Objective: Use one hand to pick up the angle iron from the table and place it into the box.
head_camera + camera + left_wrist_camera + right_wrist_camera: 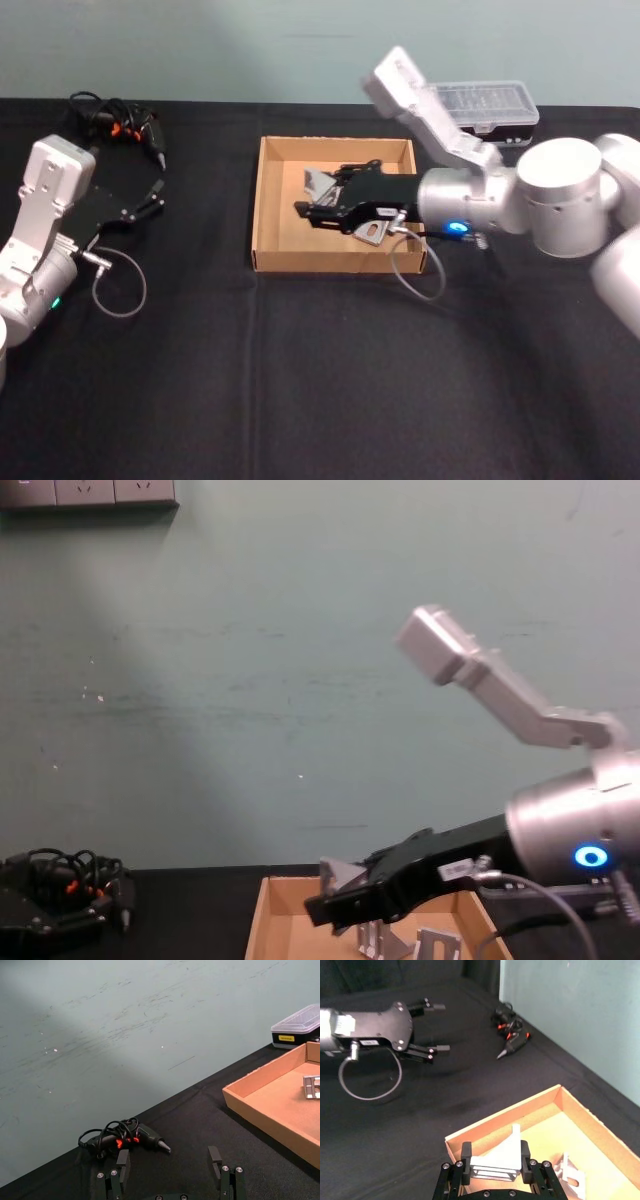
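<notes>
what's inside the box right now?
In the box: two angle irons lying on the floor, another clamped in the right gripper above it. The floor under the gripper is hidden.

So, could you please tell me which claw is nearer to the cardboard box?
Right. The right claw is over the box, holding an angle iron; the left claw sits apart, off its side.

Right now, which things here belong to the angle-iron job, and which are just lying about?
Job: right gripper, shut on an angle iron over the box; two more angle irons lying in the box.

Lying about: black tool with tangled cord, clear-lidded case, idle left gripper, open.
</notes>
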